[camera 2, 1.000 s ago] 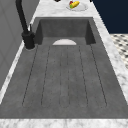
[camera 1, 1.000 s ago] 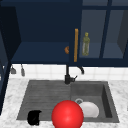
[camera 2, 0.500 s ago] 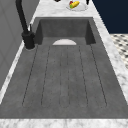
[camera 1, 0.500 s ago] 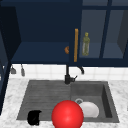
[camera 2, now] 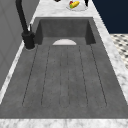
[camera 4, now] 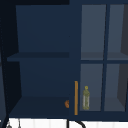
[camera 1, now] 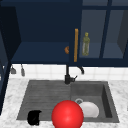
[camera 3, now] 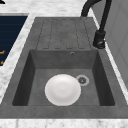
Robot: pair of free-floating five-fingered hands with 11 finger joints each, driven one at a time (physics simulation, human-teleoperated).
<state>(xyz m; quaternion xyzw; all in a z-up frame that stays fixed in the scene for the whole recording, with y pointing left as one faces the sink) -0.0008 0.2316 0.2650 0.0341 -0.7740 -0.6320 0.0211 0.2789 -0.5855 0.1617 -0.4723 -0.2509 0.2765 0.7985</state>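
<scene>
My left hand point(camera 1: 34, 117) is a dark shape over the front left corner of the sink's draining board point(camera 1: 47, 96); it touches nothing that I can make out. Just to its right, a red ball point(camera 1: 67, 115) covers the sink's front edge. A white plate point(camera 1: 88, 109) lies flat in the basin beside the drain point(camera 3: 82, 80), and the same plate point(camera 3: 62, 89) shows in the right side view. The black tap point(camera 1: 68, 75) stands behind the sink's middle.
Above the sink, the wall cabinet stands open on the left, with a brown round thing on its lower shelf. An olive bottle point(camera 4: 86, 98) stands behind the glass door, beside an orange handle point(camera 4: 76, 97). A dish of fruit point(camera 2: 75, 4) sits on the counter beyond the basin.
</scene>
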